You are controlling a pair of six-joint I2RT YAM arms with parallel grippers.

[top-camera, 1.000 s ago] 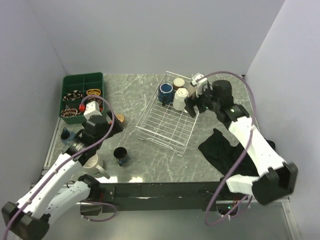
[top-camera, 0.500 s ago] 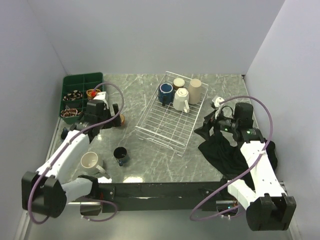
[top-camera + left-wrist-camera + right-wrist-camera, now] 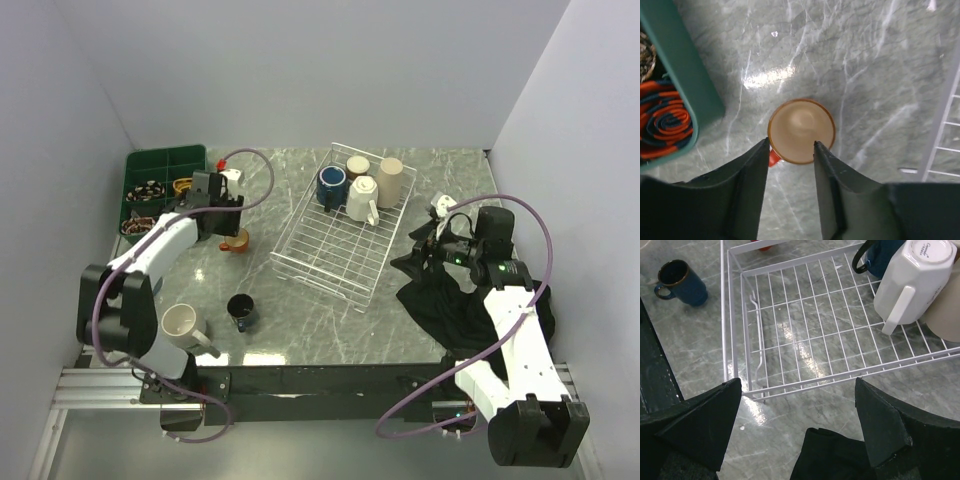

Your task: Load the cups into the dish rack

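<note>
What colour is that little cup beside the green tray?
The small cup is orange outside, beige inside; left wrist view.

On the left wrist camera I lose most of the handle (image 3: 773, 158) of the orange cup (image 3: 801, 131) behind a finger (image 3: 747, 185) of the left gripper (image 3: 790, 144). I cannot tell whether the fingers touch the cup. The green tray (image 3: 685, 85) runs off the left edge. The right wrist camera cuts the beige tumbler (image 3: 946, 320) at its right edge and the blue mug (image 3: 885, 255) at the top.

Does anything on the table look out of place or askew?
A black cloth lies crumpled right of the dish rack, beneath the right arm. The rack itself sits at an angle to the table's edges.
</note>
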